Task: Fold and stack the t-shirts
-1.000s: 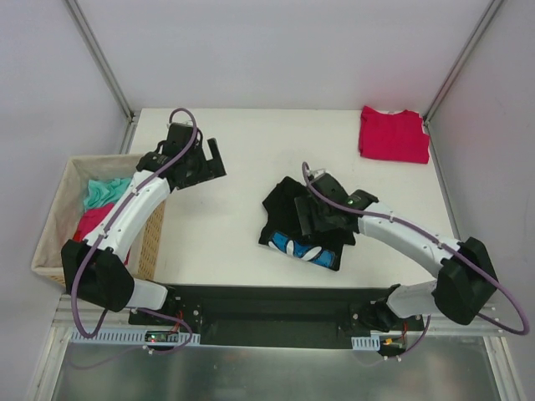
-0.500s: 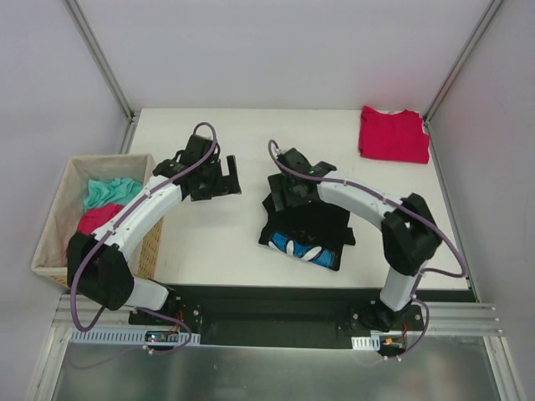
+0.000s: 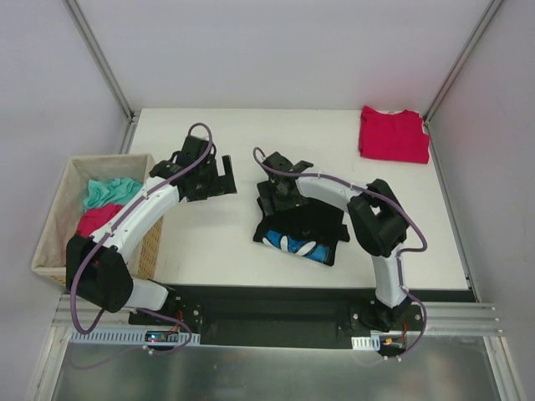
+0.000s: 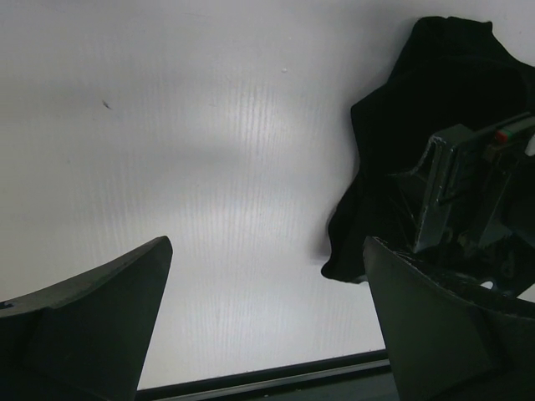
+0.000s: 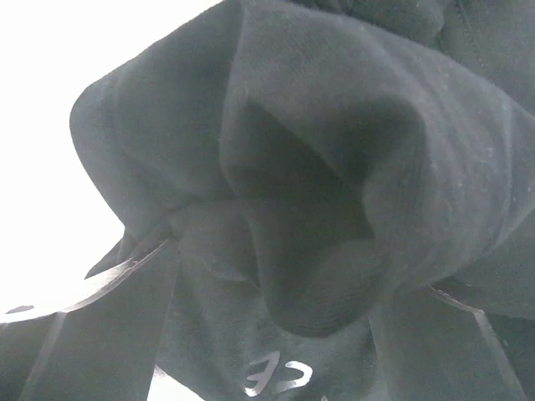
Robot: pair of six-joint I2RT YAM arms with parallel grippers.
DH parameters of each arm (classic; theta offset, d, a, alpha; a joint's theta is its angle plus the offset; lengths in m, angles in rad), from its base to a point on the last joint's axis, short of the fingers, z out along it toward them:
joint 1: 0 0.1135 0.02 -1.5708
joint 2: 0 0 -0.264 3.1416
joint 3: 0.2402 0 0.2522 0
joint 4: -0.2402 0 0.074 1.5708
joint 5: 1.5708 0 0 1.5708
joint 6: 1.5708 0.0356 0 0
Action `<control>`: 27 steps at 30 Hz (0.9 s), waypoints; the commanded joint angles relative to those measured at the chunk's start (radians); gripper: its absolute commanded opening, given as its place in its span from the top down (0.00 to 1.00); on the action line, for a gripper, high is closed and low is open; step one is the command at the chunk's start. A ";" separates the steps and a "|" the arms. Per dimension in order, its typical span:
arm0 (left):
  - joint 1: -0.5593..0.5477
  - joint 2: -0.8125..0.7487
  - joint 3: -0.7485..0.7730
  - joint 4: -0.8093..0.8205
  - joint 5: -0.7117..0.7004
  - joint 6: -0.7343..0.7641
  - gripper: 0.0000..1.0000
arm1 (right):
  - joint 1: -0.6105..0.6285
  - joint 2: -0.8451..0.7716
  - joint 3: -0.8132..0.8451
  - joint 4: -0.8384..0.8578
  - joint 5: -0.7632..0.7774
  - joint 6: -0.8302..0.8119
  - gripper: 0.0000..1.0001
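Note:
The black t-shirt (image 3: 305, 224) lies crumpled at the table's middle, with a blue and white print at its near edge. My right gripper (image 3: 272, 189) is down on its far left part. In the right wrist view the fingers (image 5: 117, 334) stand wide apart with a bunched fold of the black shirt (image 5: 318, 209) between them, my right gripper (image 5: 276, 284) open. My left gripper (image 3: 219, 177) is open and empty above bare table, just left of the shirt; in the left wrist view (image 4: 266, 251) the shirt (image 4: 418, 117) shows at the upper right. The red t-shirt (image 3: 393, 134) lies folded at the far right corner.
A woven tan basket (image 3: 52, 219) stands off the table's left edge, holding teal and pink cloth. The table's black near edge (image 4: 267, 380) shows below my left fingers. The enclosure's metal posts rise at both far corners.
My right gripper swung from the shirt's middle to its far left part, and the shirt shifted slightly left. My left gripper moved right toward the shirt.

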 commanded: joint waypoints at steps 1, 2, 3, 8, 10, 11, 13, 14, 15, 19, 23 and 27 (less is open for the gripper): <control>0.016 -0.032 -0.007 0.000 -0.024 0.022 0.01 | 0.018 0.126 0.166 -0.010 -0.082 -0.020 0.10; 0.017 -0.035 -0.007 -0.001 -0.027 0.024 0.01 | 0.024 0.145 0.200 -0.026 -0.082 -0.019 0.10; 0.019 -0.038 -0.009 -0.003 -0.028 0.022 0.01 | 0.021 0.168 0.268 -0.030 -0.085 -0.013 0.10; 0.022 -0.046 -0.010 -0.007 -0.035 0.025 0.01 | -0.022 0.307 0.510 -0.141 -0.084 0.033 0.10; 0.022 -0.044 -0.012 -0.011 -0.036 0.027 0.01 | -0.054 0.321 0.574 -0.156 -0.073 0.062 0.10; 0.023 -0.047 -0.012 -0.011 -0.036 0.027 0.01 | -0.069 0.332 0.588 -0.170 -0.064 0.070 0.10; 0.023 -0.044 -0.012 -0.012 -0.035 0.027 0.01 | -0.121 0.341 0.619 -0.188 -0.059 0.091 0.10; 0.023 -0.046 -0.010 -0.012 -0.035 0.027 0.01 | -0.141 0.344 0.619 -0.196 -0.062 0.111 0.10; 0.023 -0.046 -0.010 -0.012 -0.035 0.027 0.01 | -0.160 0.341 0.611 -0.199 -0.073 0.119 0.10; 0.023 -0.043 -0.012 -0.012 -0.038 0.024 0.01 | -0.246 0.268 0.493 -0.170 -0.068 0.130 0.10; 0.023 -0.017 0.008 -0.012 -0.019 0.017 0.01 | -0.287 0.177 0.334 -0.104 -0.068 0.118 0.10; 0.023 0.032 0.045 -0.012 0.030 0.022 0.01 | -0.286 0.046 0.197 -0.046 -0.044 0.092 0.10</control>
